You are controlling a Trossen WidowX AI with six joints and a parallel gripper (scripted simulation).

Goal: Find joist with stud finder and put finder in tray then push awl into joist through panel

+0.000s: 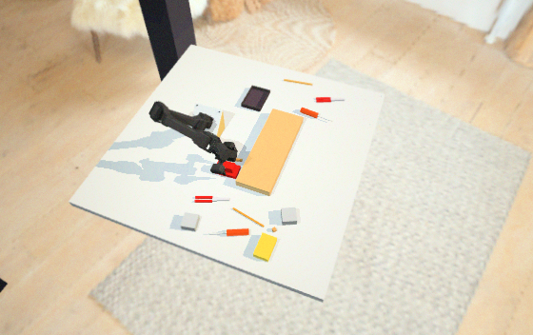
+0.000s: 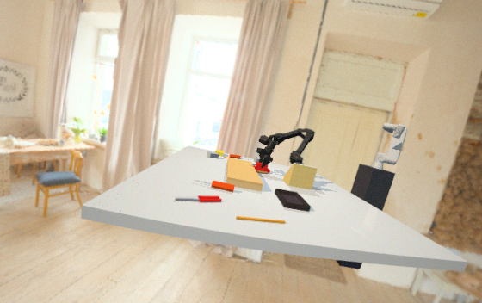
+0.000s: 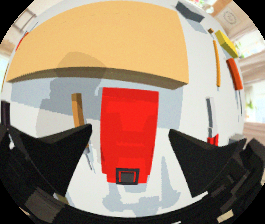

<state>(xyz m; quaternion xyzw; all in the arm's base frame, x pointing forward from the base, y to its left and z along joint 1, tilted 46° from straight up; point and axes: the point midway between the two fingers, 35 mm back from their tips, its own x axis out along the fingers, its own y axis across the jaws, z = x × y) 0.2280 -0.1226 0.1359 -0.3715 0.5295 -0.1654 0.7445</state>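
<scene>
The red stud finder (image 1: 231, 169) (image 2: 262, 168) (image 3: 129, 112) lies on the table beside the long side of the tan floor panel (image 1: 274, 147) (image 2: 241, 172) (image 3: 118, 37). Its small dark display faces up. My gripper (image 3: 131, 131) is open; in the wrist view its fingers stand on either side of the stud finder, not closed on it. What looks like the awl, with a wooden handle (image 1: 239, 160) (image 3: 77, 107) and thin metal shaft, lies beside the stud finder, partly behind the left finger in the wrist view. The dark tray (image 1: 256, 98) (image 2: 292, 200) holds nothing visible. The joist is hidden.
A wedge-shaped block (image 2: 301, 176) stands near the arm's base. Red-handled tools (image 1: 203, 199) (image 1: 323, 100), orange-handled tools (image 1: 237, 232) (image 1: 308, 112), pencil-like sticks (image 1: 247, 217) (image 1: 298, 82), grey blocks (image 1: 189, 222) (image 1: 289, 216) and a yellow block (image 1: 265, 246) lie around the panel.
</scene>
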